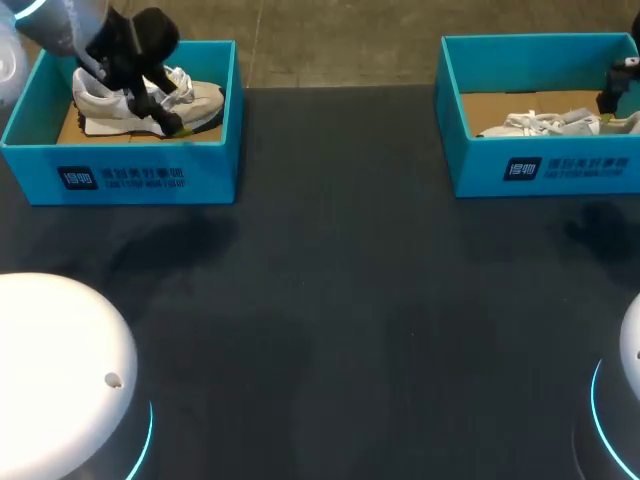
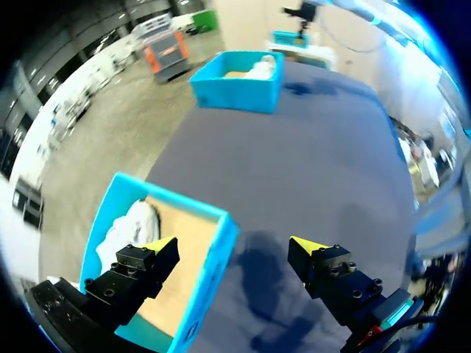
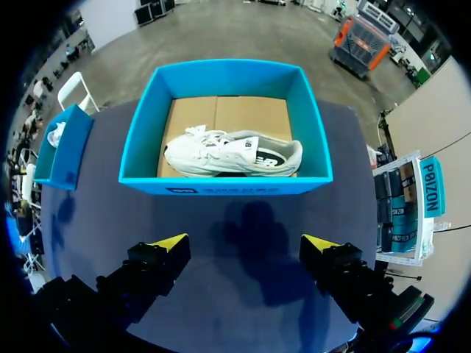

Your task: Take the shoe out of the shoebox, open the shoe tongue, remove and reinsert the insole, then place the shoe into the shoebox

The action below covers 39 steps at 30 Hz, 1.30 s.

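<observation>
Teal shoebox wall point(image 2: 213, 272) below left gripper point(image 2: 229, 244)

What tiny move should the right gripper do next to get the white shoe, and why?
Probably ease the right gripper forward and down until it is over the blue shoebox. Its fingers are open and hold nothing. It hangs above the table, short of the box's front wall, and the white shoe lies inside, untouched.

Hand point(image 2: 233, 245), fingers apart, over shoebox point(image 2: 210, 276) wall; white shoe point(image 2: 126, 224) inside
</observation>
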Available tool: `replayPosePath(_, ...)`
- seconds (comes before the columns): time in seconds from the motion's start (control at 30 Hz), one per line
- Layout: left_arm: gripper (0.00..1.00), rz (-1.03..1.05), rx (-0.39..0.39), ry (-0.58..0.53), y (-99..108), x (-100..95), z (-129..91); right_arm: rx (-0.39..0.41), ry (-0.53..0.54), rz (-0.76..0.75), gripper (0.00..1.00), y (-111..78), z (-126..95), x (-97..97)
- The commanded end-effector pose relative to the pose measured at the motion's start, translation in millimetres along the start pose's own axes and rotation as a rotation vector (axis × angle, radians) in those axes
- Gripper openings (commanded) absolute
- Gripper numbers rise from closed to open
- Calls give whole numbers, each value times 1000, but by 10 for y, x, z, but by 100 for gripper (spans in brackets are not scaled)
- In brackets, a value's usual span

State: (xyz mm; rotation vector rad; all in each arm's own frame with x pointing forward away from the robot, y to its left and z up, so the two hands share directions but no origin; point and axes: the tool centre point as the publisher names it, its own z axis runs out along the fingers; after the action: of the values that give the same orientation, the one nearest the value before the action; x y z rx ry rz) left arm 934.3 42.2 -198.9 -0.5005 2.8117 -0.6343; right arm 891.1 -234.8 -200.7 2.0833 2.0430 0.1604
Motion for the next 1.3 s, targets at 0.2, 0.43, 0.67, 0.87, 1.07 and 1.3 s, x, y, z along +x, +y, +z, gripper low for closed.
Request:
replayPosePath(0.2, 100, -128, -113, -33, 191, -448, 65, -2, 0, 0, 100, -9, 1, 1)
replayPosePath(0.43, 100, -329, -170, -93, 442, -887, 76, -2, 0, 0, 100, -9, 1, 1)
replayPosePath(0.67, 100, -480, -208, -166, 655, -1214, 47, -2, 0, 0, 100, -9, 1, 1)
replayPosePath(0.87, 100, -557, -240, -204, 813, -1428, 60, -2, 0, 0, 100, -9, 1, 1)
replayPosePath(1.07, 100, -620, -265, -260, 959, -1666, 61, -2, 0, 0, 100, -9, 1, 1)
replayPosePath(1.3, 100, -642, -236, -315, 1076, -1940, 21, -2, 0, 0, 100, -9, 1, 1)
